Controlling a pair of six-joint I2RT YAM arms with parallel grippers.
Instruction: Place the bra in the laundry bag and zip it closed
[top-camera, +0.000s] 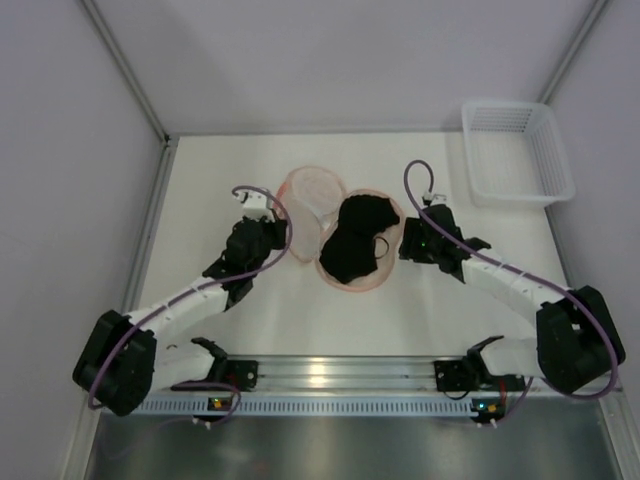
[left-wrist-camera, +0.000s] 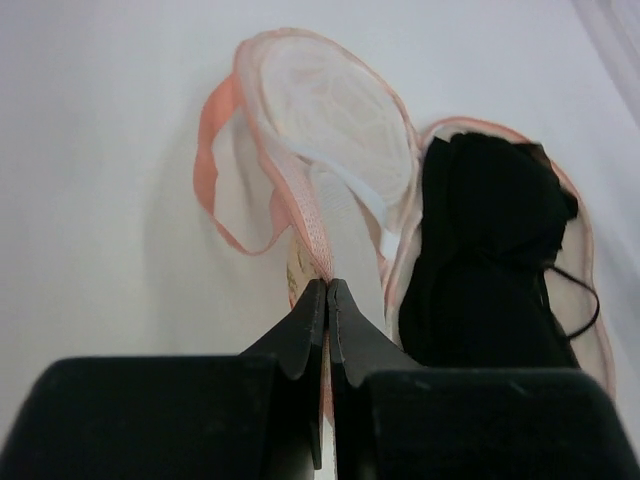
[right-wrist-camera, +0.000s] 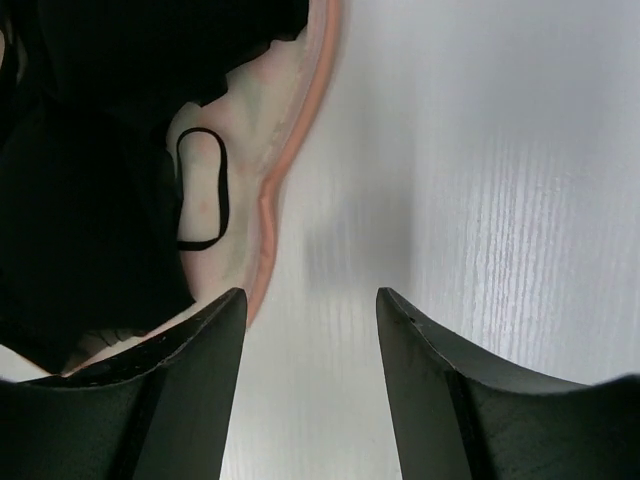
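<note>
Now: left pincer (left-wrist-camera: 327, 292) pinched tight on rim of laundry bag (left-wrist-camera: 335, 110), empty half. Right pincer (right-wrist-camera: 310, 305) gaping, holding nothing, over table (right-wrist-camera: 470, 150) just beside other half. Bra (left-wrist-camera: 485, 240) lies in that half. Step, likely: closing bag. Next: fold held half over bra, tuck strap, then zip.

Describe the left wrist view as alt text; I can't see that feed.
The left end effector is shut on the pink rim of the laundry bag, at the edge of its empty pale half. The black bra lies in the bag's other half, to the right, and the pink strap loop sits at the left on the white table.
</note>
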